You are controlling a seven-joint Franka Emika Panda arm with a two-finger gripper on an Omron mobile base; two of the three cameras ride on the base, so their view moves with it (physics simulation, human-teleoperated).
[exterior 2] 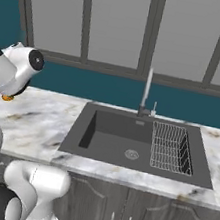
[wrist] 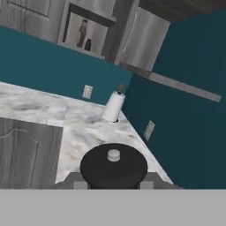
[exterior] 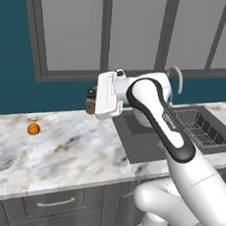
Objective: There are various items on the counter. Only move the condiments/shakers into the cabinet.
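The end effector [wrist: 113, 184] grips the brown shaker with black top [wrist: 113, 167] over the tabletop [exterior: 83, 151]. This looks like the carry step; next it must lift toward the cabinet [wrist: 90, 22] at 11 o'clock, where two bottles already stand.

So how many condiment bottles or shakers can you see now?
3. A tall brown bottle and a short dark shaker stand on the grey wall cabinet's shelf; a brown dark-capped shaker is at the gripper. Others may be hidden.
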